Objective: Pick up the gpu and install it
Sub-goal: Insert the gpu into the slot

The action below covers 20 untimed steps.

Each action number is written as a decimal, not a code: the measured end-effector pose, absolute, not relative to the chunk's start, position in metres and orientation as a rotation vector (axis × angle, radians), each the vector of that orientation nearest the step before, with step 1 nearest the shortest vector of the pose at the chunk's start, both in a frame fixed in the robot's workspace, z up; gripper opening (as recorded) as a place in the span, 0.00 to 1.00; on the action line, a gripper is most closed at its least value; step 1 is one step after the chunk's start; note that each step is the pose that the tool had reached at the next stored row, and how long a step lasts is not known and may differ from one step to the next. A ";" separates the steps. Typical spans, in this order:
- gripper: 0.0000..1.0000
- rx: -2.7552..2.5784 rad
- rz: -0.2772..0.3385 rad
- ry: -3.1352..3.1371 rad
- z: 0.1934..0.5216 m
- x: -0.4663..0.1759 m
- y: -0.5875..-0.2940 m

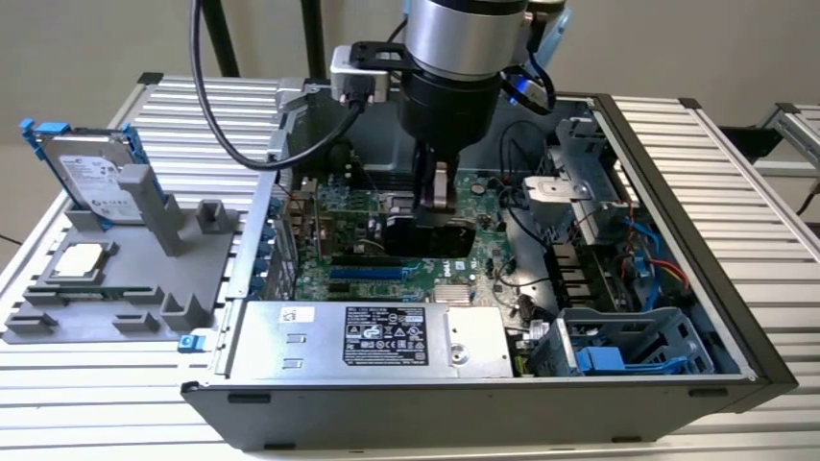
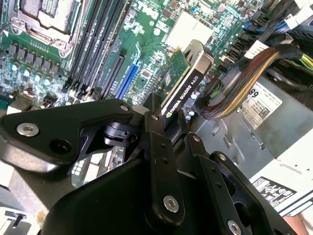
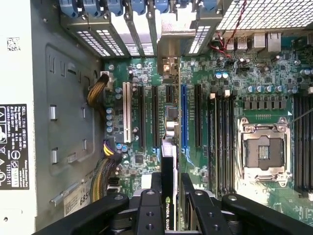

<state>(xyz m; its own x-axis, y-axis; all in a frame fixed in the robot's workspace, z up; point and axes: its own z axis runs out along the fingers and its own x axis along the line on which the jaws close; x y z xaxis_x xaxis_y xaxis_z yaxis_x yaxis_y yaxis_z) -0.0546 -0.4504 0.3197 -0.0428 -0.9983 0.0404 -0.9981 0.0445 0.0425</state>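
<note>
Exterior view: the gripper [image 1: 437, 206] reached down into the open computer case [image 1: 717, 288], which lay on its side on the slatted desk [image 1: 717, 134]. Its jaws were clamped on the gpu [image 1: 429, 233], held edge-down over the green motherboard [image 1: 384, 245] in the middle of the case. Inside the case there were also a silver power supply [image 1: 384, 336] along the near wall, a drive cage with blue fittings [image 1: 615, 351] at the exterior view's right, and bundled cables [image 1: 640, 259] beside it.

On the exterior view's left, a grey fixture tray [image 1: 192, 269] sat on the desk. It held a hard drive with blue rails [image 1: 90, 173], standing upright in a slot, and a small square CPU chip [image 1: 80, 259], lying flat in a recess.

First wrist view: the gpu [image 3: 167, 171] stood on edge between the black fingers [image 3: 146, 210], lined up along the expansion slots [image 3: 146, 115], just beside the blue slot [image 3: 184, 117]. The empty CPU socket [image 3: 264, 152] lay well apart.

Second wrist view: the gpu [image 2: 183, 81] hung above the board near the blue slot [image 2: 124, 83]; whether it touched a slot cannot be told.
</note>
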 end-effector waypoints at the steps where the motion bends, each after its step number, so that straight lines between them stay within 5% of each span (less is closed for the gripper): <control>1: 0.00 2.132 -0.004 -2.227 0.319 -0.055 -0.450; 20: 0.00 2.132 -0.004 -2.227 0.319 -0.055 -0.438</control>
